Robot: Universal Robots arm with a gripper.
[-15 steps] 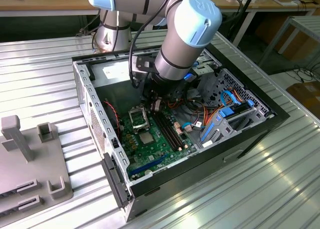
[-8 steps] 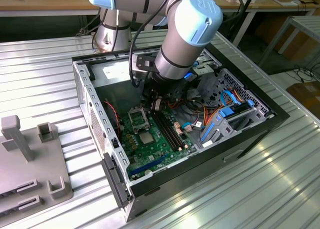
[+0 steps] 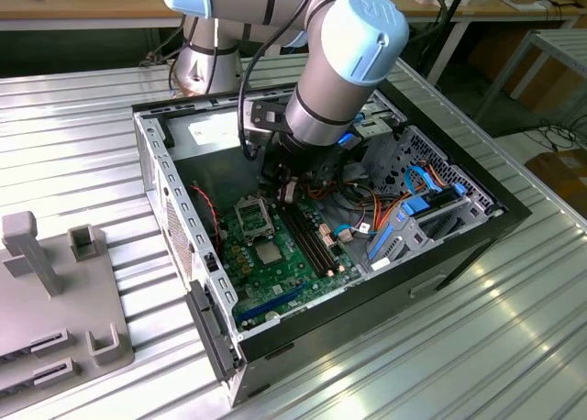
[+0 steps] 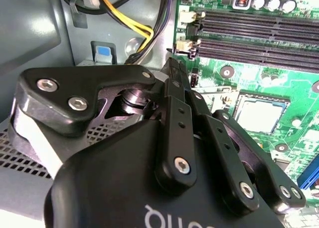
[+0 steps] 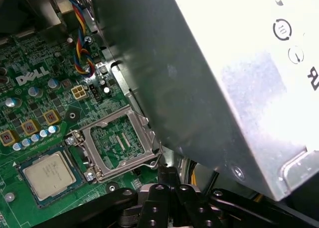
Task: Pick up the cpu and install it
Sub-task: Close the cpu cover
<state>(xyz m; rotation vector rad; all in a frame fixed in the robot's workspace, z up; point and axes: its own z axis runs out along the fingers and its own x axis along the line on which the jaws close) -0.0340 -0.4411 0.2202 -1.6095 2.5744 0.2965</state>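
The cpu [image 5: 48, 174] is a small silver-topped square lying flat on the green motherboard [image 5: 30, 96]. It also shows in the second wrist view as the cpu [image 4: 261, 112] and in the exterior view as the cpu [image 3: 268, 252]. Beside it stands the hollow metal socket frame [image 5: 117, 143], open, with the green socket floor showing inside. My gripper [image 5: 168, 172] hangs just past one corner of that frame, apart from the cpu. Its black fingers meet at the gripper tip [image 4: 175, 68] with nothing between them. In the exterior view the gripper [image 3: 286, 193] is inside the open computer case [image 3: 477, 246].
A large silver metal box [image 5: 224, 78] rises close beside the gripper. Long black memory slots [image 4: 259, 34] run near the cpu. Yellow and black cables [image 4: 134, 29] and blue cables [image 3: 413, 209] crowd the case. A grey fixture [image 3: 46, 292] sits at the exterior view's left.
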